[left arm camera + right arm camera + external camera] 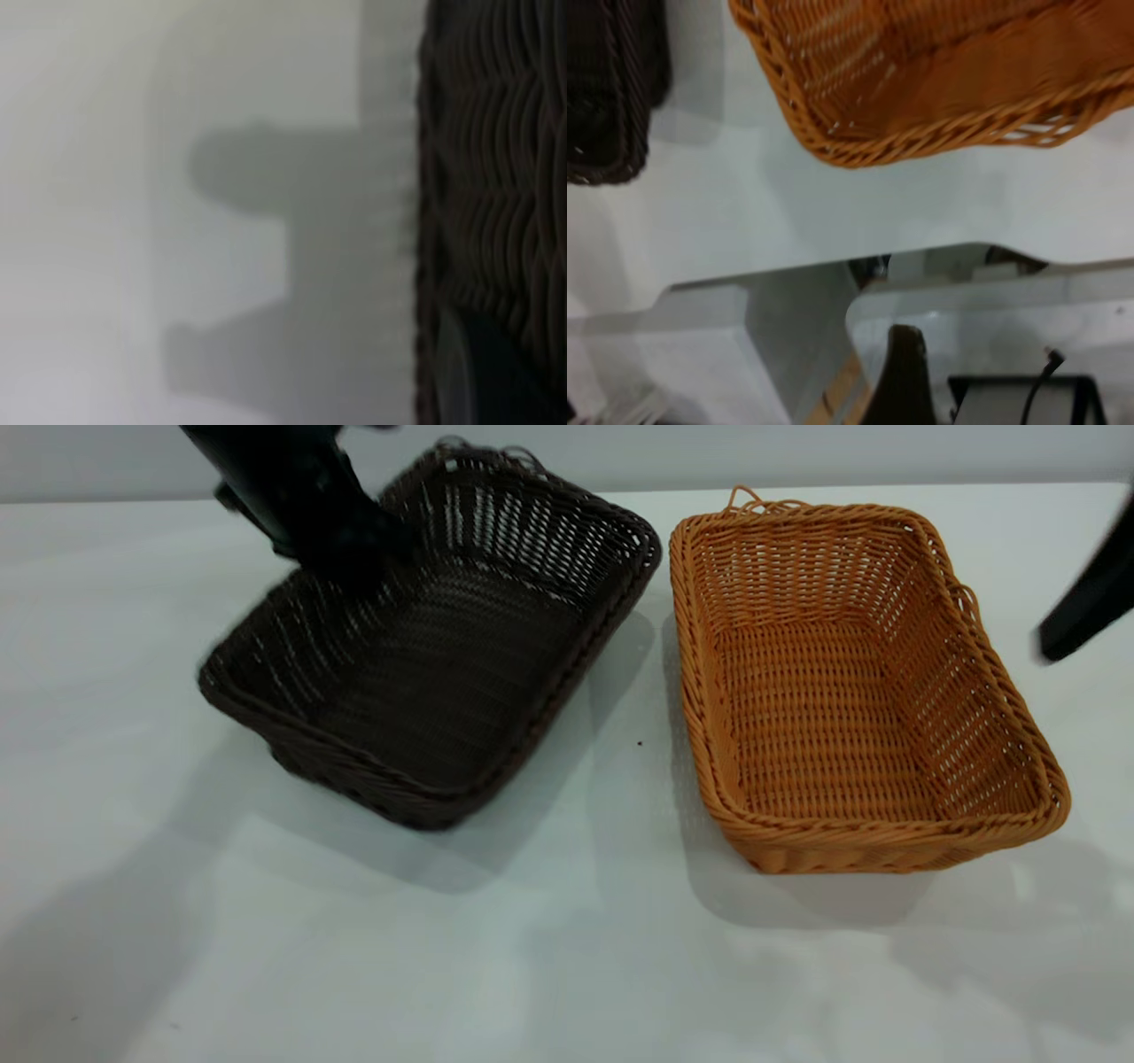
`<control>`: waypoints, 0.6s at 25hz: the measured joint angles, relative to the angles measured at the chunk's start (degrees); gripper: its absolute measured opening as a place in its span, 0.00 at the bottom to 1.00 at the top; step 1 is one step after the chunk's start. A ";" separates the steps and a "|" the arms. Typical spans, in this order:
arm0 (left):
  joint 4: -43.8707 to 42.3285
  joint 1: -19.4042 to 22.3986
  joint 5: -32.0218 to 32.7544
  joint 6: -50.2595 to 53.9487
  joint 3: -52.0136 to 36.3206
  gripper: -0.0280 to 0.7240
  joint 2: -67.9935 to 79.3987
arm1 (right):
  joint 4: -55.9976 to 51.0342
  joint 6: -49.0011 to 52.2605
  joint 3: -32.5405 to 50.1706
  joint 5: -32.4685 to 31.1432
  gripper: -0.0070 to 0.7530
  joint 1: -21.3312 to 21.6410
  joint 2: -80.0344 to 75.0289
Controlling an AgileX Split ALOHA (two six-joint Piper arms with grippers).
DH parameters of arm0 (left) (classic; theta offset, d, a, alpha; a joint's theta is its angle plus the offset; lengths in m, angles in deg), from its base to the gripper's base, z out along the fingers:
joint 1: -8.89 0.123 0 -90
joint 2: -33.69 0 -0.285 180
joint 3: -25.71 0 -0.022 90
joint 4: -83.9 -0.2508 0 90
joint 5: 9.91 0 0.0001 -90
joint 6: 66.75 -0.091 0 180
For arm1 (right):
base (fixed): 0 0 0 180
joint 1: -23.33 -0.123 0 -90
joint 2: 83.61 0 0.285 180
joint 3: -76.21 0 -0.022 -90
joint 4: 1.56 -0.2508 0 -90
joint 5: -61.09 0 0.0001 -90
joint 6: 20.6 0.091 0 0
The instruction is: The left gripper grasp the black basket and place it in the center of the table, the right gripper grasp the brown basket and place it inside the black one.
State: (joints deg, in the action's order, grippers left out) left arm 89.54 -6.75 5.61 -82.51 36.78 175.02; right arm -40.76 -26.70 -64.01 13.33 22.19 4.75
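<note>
Two baskets on the bench (106, 717): my left tool (341, 558) sits at the black basket (443, 664) far-left wall (gripping it), basket tilted. Brown basket (850, 700) rests just beside it; my right tool (1085, 615) hangs off its right.

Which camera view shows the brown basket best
The exterior view: the whole brown basket shows there, rim and inside, resting on the table. The right wrist view catches only one corner; the left wrist view shows none of it.
</note>
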 joint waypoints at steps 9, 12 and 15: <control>-1.10 6.67 -1.47 -3.10 0.36 0.14 -9.27 | -17.00 2.04 -0.37 4.85 0.75 -5.63 -16.29; -1.10 6.85 -1.41 -3.58 0.36 0.14 -9.41 | -22.00 2.89 -0.43 9.05 0.75 -5.63 -20.61; -1.15 6.85 -1.35 -4.35 0.36 0.14 -9.41 | -23.79 4.28 -0.65 12.00 0.75 -5.63 -25.16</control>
State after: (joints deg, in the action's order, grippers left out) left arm 88.39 0.10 4.26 -86.86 37.14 165.61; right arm -64.55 -22.42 -64.66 25.32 16.56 -20.40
